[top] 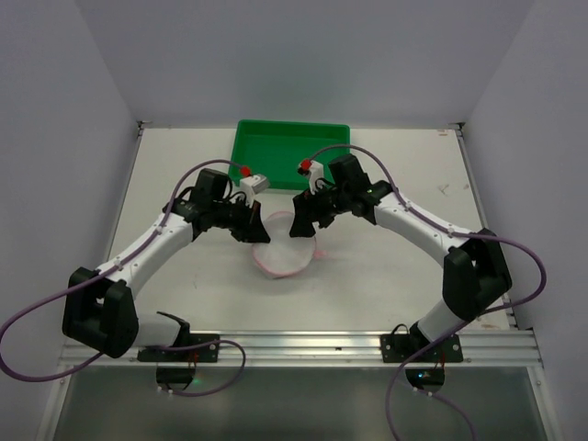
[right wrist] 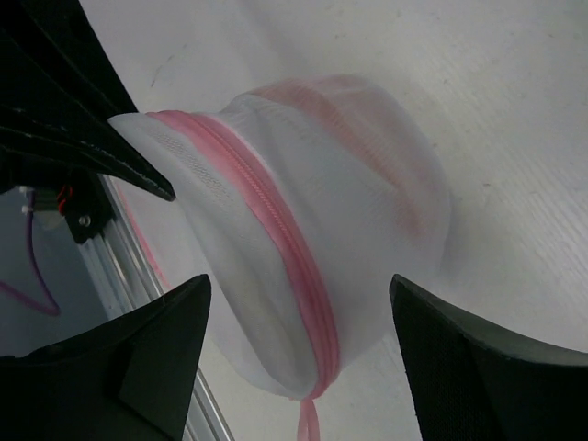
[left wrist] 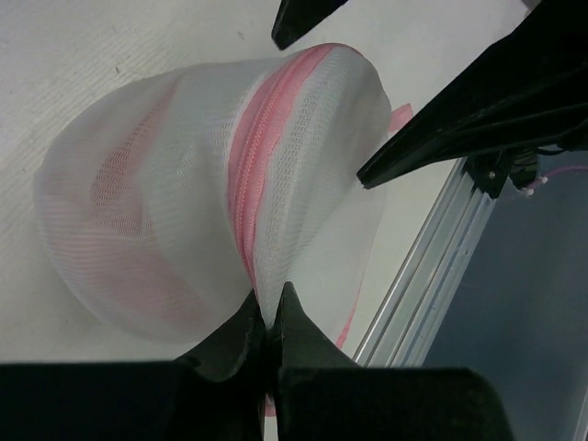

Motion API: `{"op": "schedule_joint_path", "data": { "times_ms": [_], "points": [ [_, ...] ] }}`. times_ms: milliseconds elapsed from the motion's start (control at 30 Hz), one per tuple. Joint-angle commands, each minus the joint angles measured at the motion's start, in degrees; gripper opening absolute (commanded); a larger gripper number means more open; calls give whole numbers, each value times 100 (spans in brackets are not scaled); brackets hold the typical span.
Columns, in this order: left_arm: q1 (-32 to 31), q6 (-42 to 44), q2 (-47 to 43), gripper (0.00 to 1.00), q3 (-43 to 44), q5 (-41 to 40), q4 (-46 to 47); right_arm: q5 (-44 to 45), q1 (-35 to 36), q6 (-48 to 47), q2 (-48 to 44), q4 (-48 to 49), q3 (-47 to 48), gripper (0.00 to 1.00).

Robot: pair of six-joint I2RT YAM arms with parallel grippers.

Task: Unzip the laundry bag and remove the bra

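Observation:
The laundry bag (top: pixel 287 243) is a round white mesh pouch with a pink zipper band, lying at mid-table between both arms. In the left wrist view the bag (left wrist: pixel 184 211) is lifted at one edge; my left gripper (left wrist: pixel 268 317) is shut, pinching the mesh beside the pink zipper (left wrist: pixel 253 175). My right gripper (right wrist: pixel 299 303) is open, its fingers either side of the bag's near edge (right wrist: pixel 312 248), with the zipper (right wrist: pixel 294 276) and its pink pull tab (right wrist: pixel 308 421) between them, not touching. A faint pink shape shows through the mesh; the bra itself is not clearly visible.
A green rectangular tray (top: pixel 292 150) stands behind the bag at the table's back. The aluminium rail (top: pixel 303 344) runs along the near table edge, close below the bag in both wrist views.

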Motion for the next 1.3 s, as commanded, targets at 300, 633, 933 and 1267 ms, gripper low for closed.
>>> {"op": "schedule_joint_path", "data": {
  "times_ms": [300, 633, 933, 1267],
  "points": [
    [-59, -534, -177, 45, 384, -906, -137, -1247, 4, 592, -286, 951, -592, 0],
    [-50, -3558, -2301, 100, -1012, -2762, 1056, 660, 12, 3317, -1552, 3715, -2366, 0],
    [-453, -5651, -3307, 93, -3095, -2525, 3280, 2287, 258, 5111, -2177, 5791, -3896, 0],
    [-1218, -6381, -2614, 86, -3501, -3079, 5003, 2947, 522, 5701, -2203, 6400, -4205, 0]
  ]
}}
